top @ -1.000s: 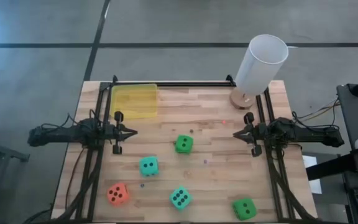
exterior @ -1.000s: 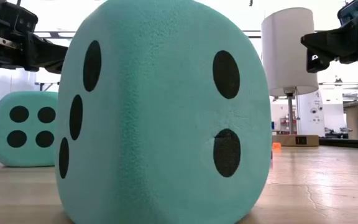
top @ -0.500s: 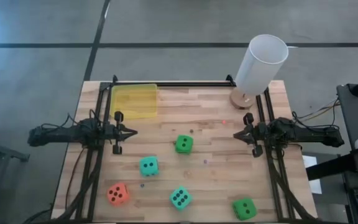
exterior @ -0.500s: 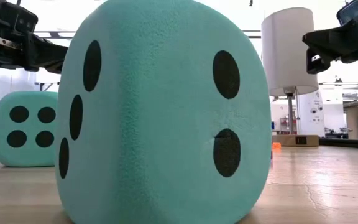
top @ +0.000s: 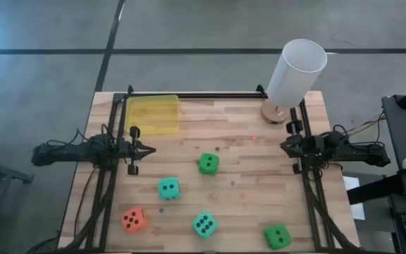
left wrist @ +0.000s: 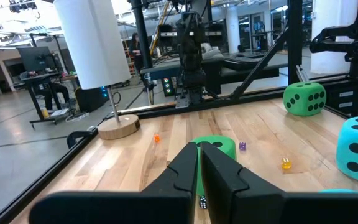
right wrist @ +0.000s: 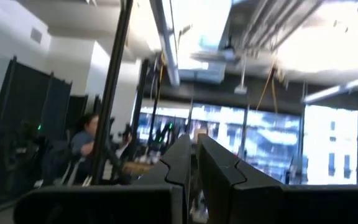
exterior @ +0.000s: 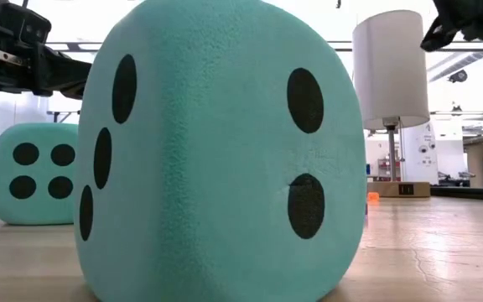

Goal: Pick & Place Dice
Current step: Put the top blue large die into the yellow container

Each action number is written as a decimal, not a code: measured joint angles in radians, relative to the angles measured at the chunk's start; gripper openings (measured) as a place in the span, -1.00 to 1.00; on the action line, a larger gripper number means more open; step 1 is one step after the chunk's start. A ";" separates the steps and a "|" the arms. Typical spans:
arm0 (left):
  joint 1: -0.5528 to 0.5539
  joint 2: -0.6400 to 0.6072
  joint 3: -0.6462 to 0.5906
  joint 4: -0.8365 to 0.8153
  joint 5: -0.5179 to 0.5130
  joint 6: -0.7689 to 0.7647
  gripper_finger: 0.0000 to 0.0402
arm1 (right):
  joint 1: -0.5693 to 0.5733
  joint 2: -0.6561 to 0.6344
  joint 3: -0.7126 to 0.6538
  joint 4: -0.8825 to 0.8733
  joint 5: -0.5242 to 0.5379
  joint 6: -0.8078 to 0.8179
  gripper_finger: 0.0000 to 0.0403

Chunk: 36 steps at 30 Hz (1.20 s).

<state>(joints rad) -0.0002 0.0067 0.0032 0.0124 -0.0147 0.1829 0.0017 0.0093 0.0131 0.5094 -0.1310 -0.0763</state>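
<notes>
The right gripper (top: 285, 144) has pulled back toward its side and tilted up, fingers closed on nothing. The left gripper (top: 151, 149) waits, fingers closed and empty. All the dice (top: 207, 164) lie loose on the surface (top: 245, 176), none yet picked.

A translucent yellow tray (top: 152, 115) sits at the wooden table's (top: 238, 127) far-left corner, a white cylinder (top: 295, 72) far-right.

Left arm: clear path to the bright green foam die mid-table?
Probably yes. The left gripper, shut and empty, points across bare wood at the bright green foam die; only a tiny black die lies between them, though it must open first.
</notes>
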 joint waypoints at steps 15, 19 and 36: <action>0.000 0.000 0.000 0.000 0.000 -0.001 -0.87 | 0.000 0.170 0.358 -0.391 0.000 -0.022 -0.86; 0.000 0.000 0.000 0.000 0.000 -0.001 -0.87 | 0.000 0.272 0.448 -0.483 0.000 -0.005 -0.86; 0.000 0.000 0.000 0.000 0.000 -0.003 -0.87 | 0.007 0.620 0.741 -0.855 -0.009 0.006 -0.86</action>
<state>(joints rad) -0.0006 0.0066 0.0032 0.0124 -0.0147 0.1802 0.0090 0.6297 0.7537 -0.3457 -0.1404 -0.0702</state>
